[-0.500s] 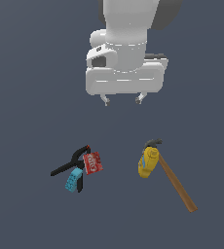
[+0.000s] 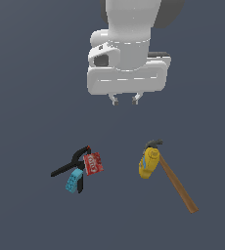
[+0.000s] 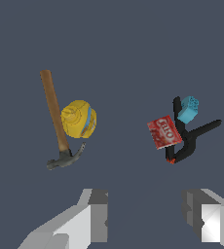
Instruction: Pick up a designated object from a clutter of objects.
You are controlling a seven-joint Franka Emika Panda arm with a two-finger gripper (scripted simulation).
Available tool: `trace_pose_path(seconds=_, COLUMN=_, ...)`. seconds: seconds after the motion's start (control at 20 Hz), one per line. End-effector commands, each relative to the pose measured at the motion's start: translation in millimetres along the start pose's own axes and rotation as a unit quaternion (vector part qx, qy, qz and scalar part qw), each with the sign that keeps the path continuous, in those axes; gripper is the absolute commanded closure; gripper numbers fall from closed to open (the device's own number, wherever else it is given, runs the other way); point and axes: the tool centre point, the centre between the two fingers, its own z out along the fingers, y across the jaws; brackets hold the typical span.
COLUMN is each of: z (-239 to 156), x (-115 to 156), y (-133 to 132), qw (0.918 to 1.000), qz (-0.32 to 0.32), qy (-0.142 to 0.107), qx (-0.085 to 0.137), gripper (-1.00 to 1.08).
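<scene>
The black spring clamp (image 2: 68,166) lies on the floor at the exterior view's left, its small red tip toward the gripper and its two thin handles spread away. A small red box (image 2: 93,163) and a cyan studded brick (image 2: 74,181) lie against it. In the wrist view the clamp (image 3: 194,138) sits beside the red box (image 3: 163,132) and the brick (image 3: 188,109). My gripper (image 2: 124,100) hangs high above the floor, between the two groups of objects, open and empty. Its fingers (image 3: 97,221) stand wide apart in the wrist view.
A yellow bottle (image 2: 148,163) stands at the exterior view's right, touching a wooden-handled hammer (image 2: 178,185) whose dark head is beside the bottle's top. Both also show in the wrist view, the bottle (image 3: 78,118) and the hammer (image 3: 53,109).
The gripper body has shifted slightly toward the exterior view's right, and its fingertips look closer together there. The objects on the floor have not moved.
</scene>
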Motion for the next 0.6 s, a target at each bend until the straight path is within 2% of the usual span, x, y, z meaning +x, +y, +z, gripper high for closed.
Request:
trace_pose_path(seconds=0.0, z=0.0, x=0.3, y=0.0, qw=1.0, qz=0.0, qy=0.0, qx=0.0, gripper=-0.2)
trace_pose_path(seconds=0.3, z=9.3, x=7.1, y=8.9, qw=0.9998, qz=0.022, qy=0.001, qx=-0.001, gripper=-0.2)
trace_pose_path(seconds=0.55, z=28.2, x=19.3, y=26.9, qw=0.9979, qz=0.064, qy=0.004, qx=-0.005, gripper=-0.2)
